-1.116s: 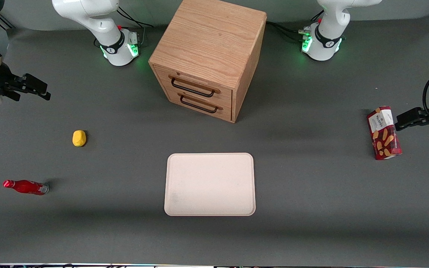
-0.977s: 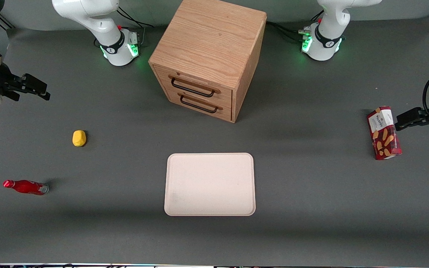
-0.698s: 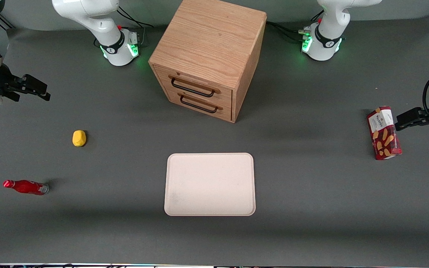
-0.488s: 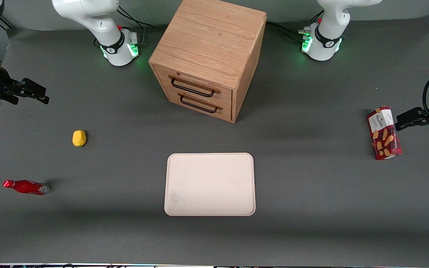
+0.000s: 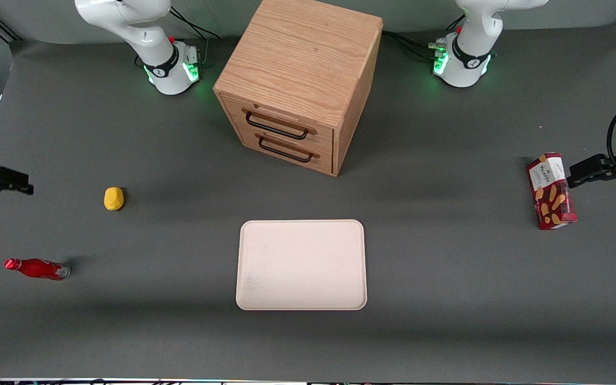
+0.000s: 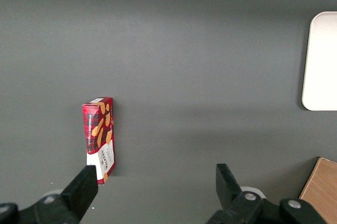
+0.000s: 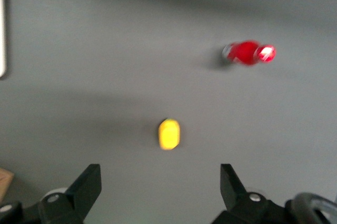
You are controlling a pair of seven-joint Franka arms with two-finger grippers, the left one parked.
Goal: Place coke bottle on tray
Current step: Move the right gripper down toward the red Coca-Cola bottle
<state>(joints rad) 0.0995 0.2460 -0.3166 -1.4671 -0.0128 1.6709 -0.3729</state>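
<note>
my gripper hangs above the table at the working arm's end, fingers spread wide apart, holding nothing. the coke bottle, slim glossy red with a red cap and silvery base, lies on its side at about five o'clock from me, well apart from the beige tray.
</note>
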